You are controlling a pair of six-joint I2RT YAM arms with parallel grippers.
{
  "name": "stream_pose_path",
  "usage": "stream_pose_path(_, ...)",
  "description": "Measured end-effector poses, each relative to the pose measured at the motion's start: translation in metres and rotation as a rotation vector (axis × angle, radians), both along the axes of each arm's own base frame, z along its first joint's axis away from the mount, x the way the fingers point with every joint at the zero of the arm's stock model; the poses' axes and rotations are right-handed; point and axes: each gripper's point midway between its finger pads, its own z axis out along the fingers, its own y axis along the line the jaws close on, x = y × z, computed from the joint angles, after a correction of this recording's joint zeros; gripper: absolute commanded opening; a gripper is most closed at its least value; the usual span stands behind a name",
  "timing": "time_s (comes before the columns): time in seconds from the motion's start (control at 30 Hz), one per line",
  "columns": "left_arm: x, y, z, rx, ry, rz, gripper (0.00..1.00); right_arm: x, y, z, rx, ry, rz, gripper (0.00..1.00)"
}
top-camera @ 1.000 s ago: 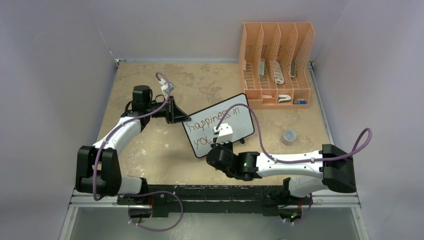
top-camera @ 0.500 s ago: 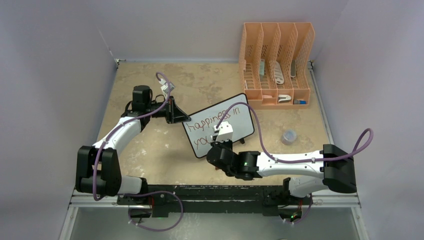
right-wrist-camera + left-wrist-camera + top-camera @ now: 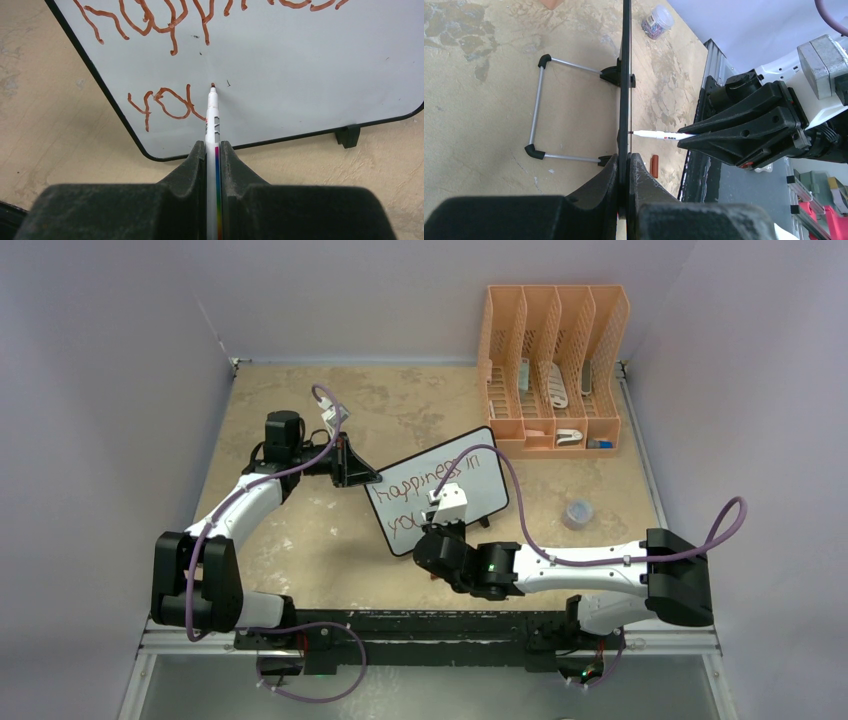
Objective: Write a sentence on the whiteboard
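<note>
So the right gripper (image 3: 212, 146) is pinching a white marker (image 3: 212, 107) tight between its fingers, with the barrel running straight out from the jaws and the tip touching the whiteboard (image 3: 310, 70). That tip is sitting just to the right of the "you" that's starting the second line of the sentence (image 3: 189, 102), under the "happiness in" line. The marker's long axis is pointing pretty much square into the board face, and the left wrist view is showing that really nicely, since it's looking at the board edge-on. All the blank space on that line is lying to the right of the tip, so I'm guessing the next stroke is going sideways that way along the board. In the overhead view that means heading away from the arm bases and to the right, because the board is standing angled on the table (image 3: 300, 530). Over on the other side, the left gripper (image 3: 626, 167) is clamping the board's left edge between closed fingers and bracing it. So the right arm is the one doing the writing and the left is just steadying.
</note>
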Motion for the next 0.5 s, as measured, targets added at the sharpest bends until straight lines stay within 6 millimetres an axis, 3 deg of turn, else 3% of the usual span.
stream_pose_path(0.5,0.0001,0.0,0.0,0.0,0.0,0.0,0.0,-0.0046,-0.0014,-0.0063,0.012,0.037,-0.005,0.0)
